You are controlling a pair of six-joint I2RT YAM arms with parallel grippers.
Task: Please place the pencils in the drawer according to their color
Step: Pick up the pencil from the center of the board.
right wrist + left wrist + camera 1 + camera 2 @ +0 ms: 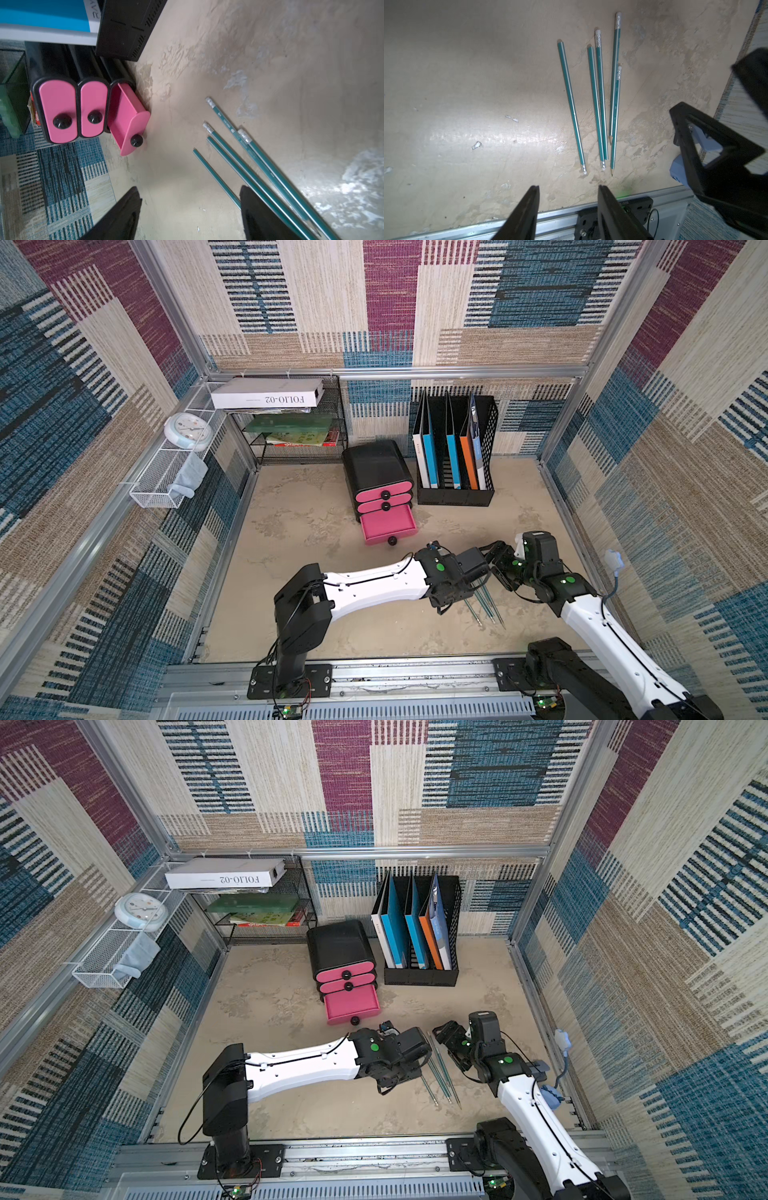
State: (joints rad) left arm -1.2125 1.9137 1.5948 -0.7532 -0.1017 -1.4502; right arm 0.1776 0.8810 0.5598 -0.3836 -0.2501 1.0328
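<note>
Hovering over the counter (467, 83), the left hand (568, 187) is half spread and empty. Five teal pencils (600, 99) lie just ahead of its tips. On their other side the right hand (190, 189), wide and empty, crowds in, with pencils passing beneath one finger (266, 218). Ahead of it stands the chest (52, 62), its bottom drawer (128, 116) pulled out and a file holder (124, 31) just beside.
</note>
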